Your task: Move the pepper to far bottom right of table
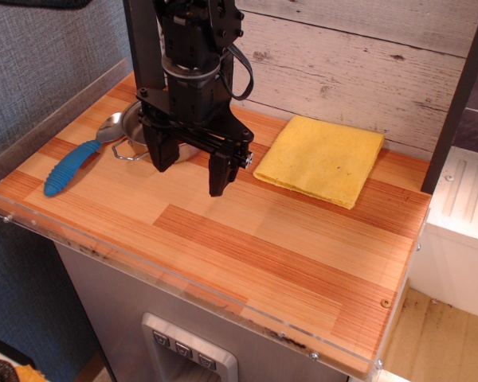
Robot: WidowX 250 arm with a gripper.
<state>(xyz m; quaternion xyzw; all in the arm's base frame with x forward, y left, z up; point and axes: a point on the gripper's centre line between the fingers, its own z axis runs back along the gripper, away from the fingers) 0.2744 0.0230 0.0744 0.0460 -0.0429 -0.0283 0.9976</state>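
Table (247, 263): a butcher-block top of light and reddish-brown strips, edged with a clear acrylic rim, set on a grey metal base before a whitewashed plank wall.
Arm: a black robot arm descends from the top of the view over the table's back-left part.
Gripper (191, 163): two black fingers hang apart with open air between them, holding nothing, just above the wood.
Cloth (320, 159): a folded yellow square lies flat near the back edge, to the right of the gripper.
Pot (131, 123): a steel vessel sits behind the gripper, largely hidden by it.
Spoon (80, 159): blue-handled, metal bowl touching the pot's left side.
Pepper: cannot be made out anywhere in this view.
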